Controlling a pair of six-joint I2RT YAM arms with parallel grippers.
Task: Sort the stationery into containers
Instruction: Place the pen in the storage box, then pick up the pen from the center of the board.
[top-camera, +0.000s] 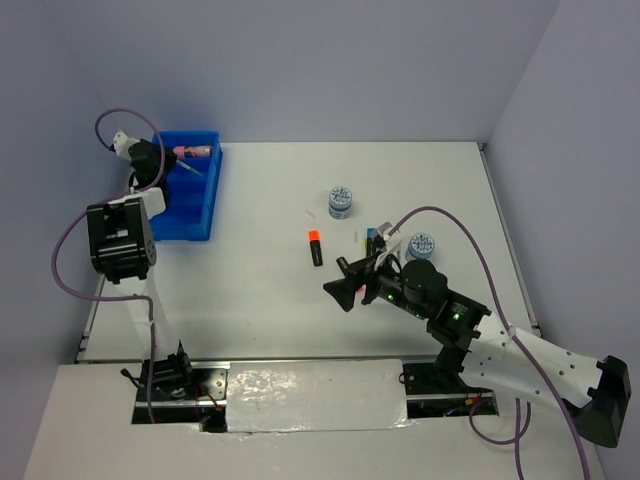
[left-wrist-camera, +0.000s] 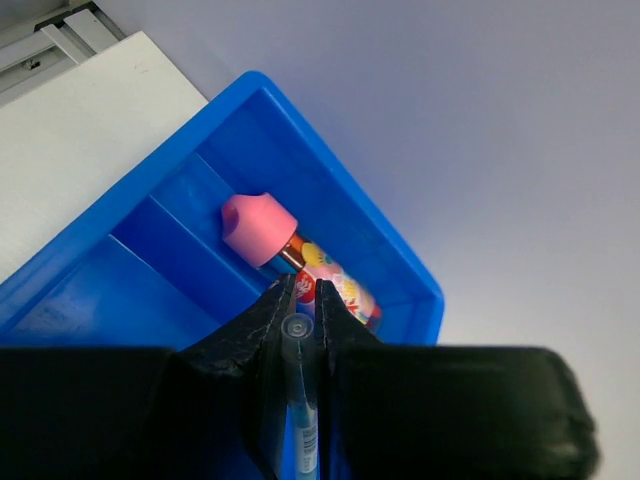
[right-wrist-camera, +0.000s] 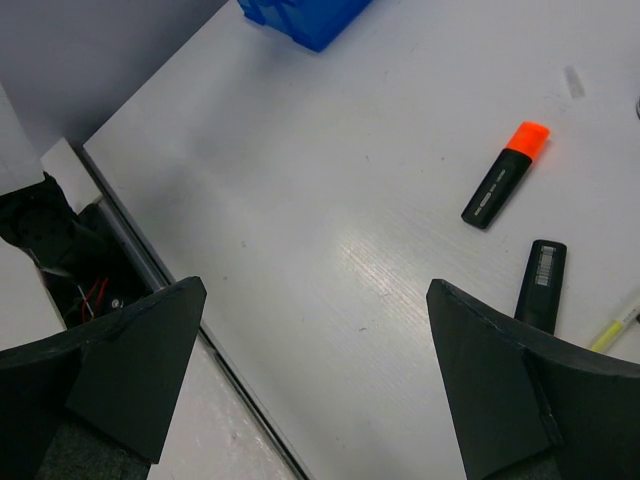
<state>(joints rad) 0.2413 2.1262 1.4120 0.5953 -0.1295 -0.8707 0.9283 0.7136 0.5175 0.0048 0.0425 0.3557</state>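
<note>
- One thin pen (left-wrist-camera: 298, 345) is pinched between the nearly closed fingers of the left gripper (left-wrist-camera: 300, 298), above the blue tray (top-camera: 205, 205) at the table's far left.
- A pink cylinder (left-wrist-camera: 258, 228) lies in the tray's far-end compartment.
- An orange-capped marker (top-camera: 315, 247) lies mid-table.
- The right gripper (top-camera: 344, 278) hovers near it, jaws wide apart, holding nothing.
- The far disc (top-camera: 341, 200) and the near disc (top-camera: 422, 245) stand outside the tray.

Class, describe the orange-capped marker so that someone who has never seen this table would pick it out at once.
Look at the white table, to the middle of it, right of the blue tray. A short black marker lies flat there. Its bright orange cap sets it apart from the all-black piece nearby.
</note>
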